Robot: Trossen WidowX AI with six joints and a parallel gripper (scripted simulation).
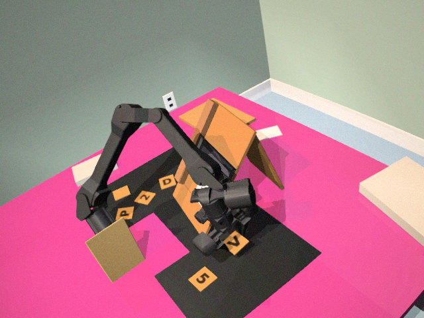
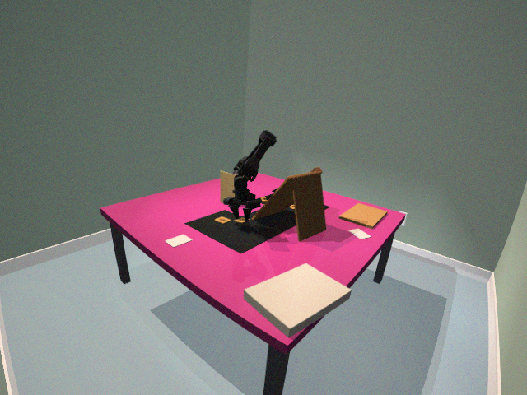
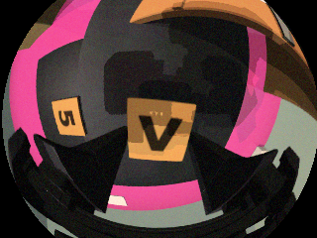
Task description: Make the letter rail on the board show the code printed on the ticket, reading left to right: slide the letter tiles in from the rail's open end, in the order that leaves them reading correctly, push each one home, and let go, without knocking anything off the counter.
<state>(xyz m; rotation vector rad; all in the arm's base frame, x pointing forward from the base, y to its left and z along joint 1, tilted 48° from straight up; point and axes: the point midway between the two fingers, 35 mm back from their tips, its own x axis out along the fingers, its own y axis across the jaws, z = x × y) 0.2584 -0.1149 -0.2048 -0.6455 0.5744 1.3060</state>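
Note:
My gripper (image 1: 230, 234) (image 2: 240, 217) (image 3: 158, 133) is shut on the V tile (image 1: 236, 242) (image 3: 160, 133), an orange square held face up, low over the black mat (image 1: 284, 251) (image 2: 242, 242). Any gap beneath it is unclear. The 5 tile (image 1: 203, 279) (image 2: 221, 220) (image 3: 68, 116) lies on the mat nearby. The D tile (image 1: 167, 181), 2 tile (image 1: 144, 197), P tile (image 1: 124, 212) and a tile with no visible letter (image 1: 121, 193) lie by the arm's base. The sloped orange board (image 1: 230, 131) (image 3: 213, 11) carries a dark rail (image 1: 216, 156), partly behind the arm. The ticket's print is hidden.
A tan upright panel (image 1: 115, 251) stands by the arm's base. A brown support (image 2: 310, 212) stands behind the board. A flat orange slab (image 2: 364, 214) lies beyond it. A thick cream slab (image 1: 397, 195) (image 2: 297, 293) lies at the counter's corner. White cards (image 2: 179, 240) (image 2: 359, 233) lie on the counter.

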